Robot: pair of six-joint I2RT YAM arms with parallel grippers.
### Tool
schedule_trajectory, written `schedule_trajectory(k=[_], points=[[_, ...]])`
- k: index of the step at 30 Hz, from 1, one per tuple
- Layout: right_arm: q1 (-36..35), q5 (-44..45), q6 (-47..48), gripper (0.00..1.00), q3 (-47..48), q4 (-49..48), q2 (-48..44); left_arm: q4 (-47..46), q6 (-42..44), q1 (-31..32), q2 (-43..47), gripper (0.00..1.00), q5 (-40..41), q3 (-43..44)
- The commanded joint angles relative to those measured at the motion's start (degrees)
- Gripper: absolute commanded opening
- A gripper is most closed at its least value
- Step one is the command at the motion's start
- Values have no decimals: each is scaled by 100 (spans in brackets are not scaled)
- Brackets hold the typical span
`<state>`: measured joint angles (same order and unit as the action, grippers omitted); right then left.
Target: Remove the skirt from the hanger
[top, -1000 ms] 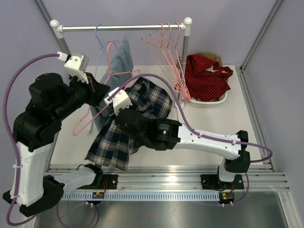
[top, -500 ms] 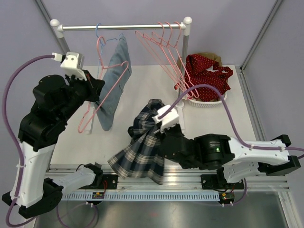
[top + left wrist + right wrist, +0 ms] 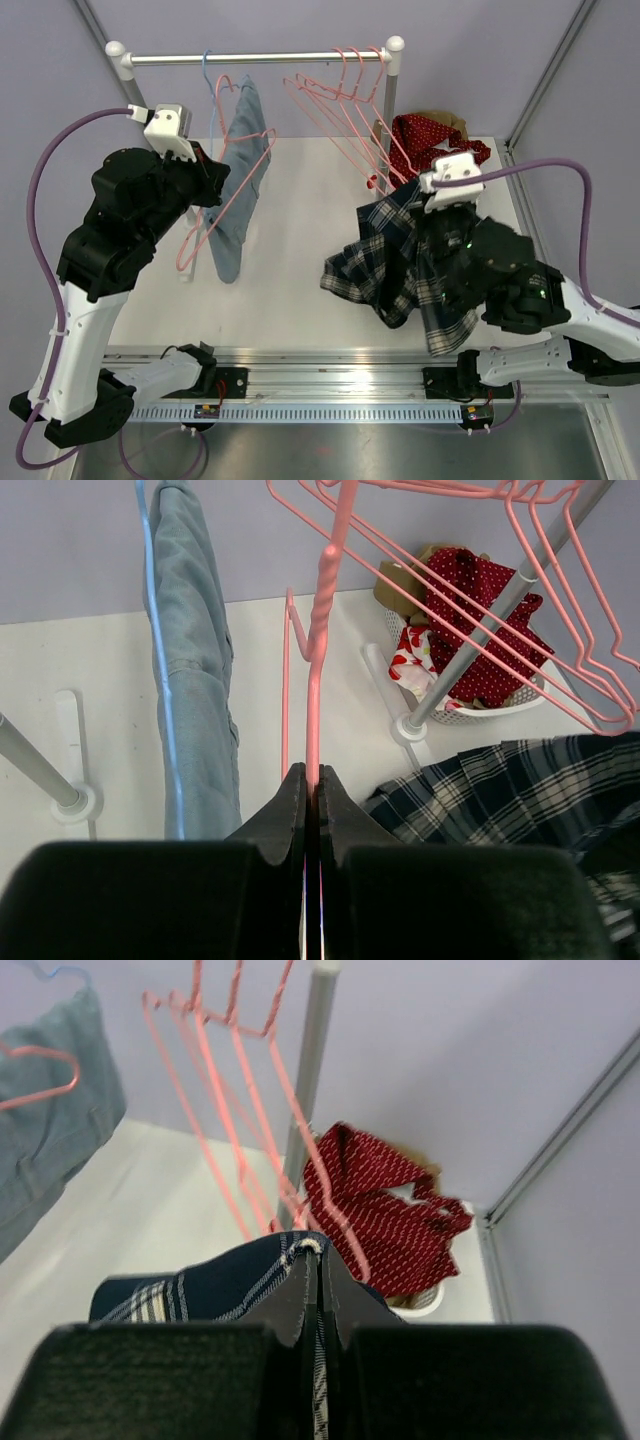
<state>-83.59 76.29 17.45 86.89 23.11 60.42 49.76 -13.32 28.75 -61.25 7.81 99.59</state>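
Note:
The navy plaid skirt (image 3: 400,265) hangs in the air over the right half of the table, off the hanger. My right gripper (image 3: 318,1260) is shut on the skirt's top edge (image 3: 200,1285); in the top view the cloth hides its fingers. My left gripper (image 3: 312,775) is shut on the stem of a bare pink hanger (image 3: 322,600). In the top view the gripper (image 3: 212,175) holds that hanger (image 3: 205,225) up at the left, next to the hanging denim. The skirt also shows at the lower right of the left wrist view (image 3: 520,790).
A clothes rail (image 3: 260,58) spans the back. A denim garment (image 3: 235,170) hangs on a blue hanger at its left. Several empty pink hangers (image 3: 350,110) hang at its right by the post (image 3: 392,90). A white basket (image 3: 440,205) holds red dotted clothing.
My right arm swung from the table's left-middle to the right, carrying the skirt away from the pink hanger. My left gripper moved the bare hanger slightly sideways.

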Motion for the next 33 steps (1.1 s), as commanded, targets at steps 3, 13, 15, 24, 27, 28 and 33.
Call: schedule_trajectory(k=[3, 13, 15, 24, 27, 28, 33], points=[[493, -396, 2707, 0, 1074, -2510, 337, -370, 137, 8, 43, 0, 124, -1], [642, -1414, 5345, 0, 3420, -4245, 1199, -405, 198, 8, -1, 0, 106, -71], [660, -1634, 5697, 0, 4105, -4280, 1542, -423, 207, 8, -1, 0, 89, -89], [651, -2721, 3864, 0, 5426, -2291, 1614, -502, 207, 8, 8, 0, 36, -212], [660, -3275, 2768, 0, 5058, -803, 1148, -493, 251, 8, 34, 0, 45, -247], [651, -3331, 2764, 0, 4857, -617, 1034, -476, 260, 8, 35, 0, 53, -238], [660, -1972, 6325, 0, 3275, -3866, 980, -370, 277, 8, 61, 0, 80, -186]])
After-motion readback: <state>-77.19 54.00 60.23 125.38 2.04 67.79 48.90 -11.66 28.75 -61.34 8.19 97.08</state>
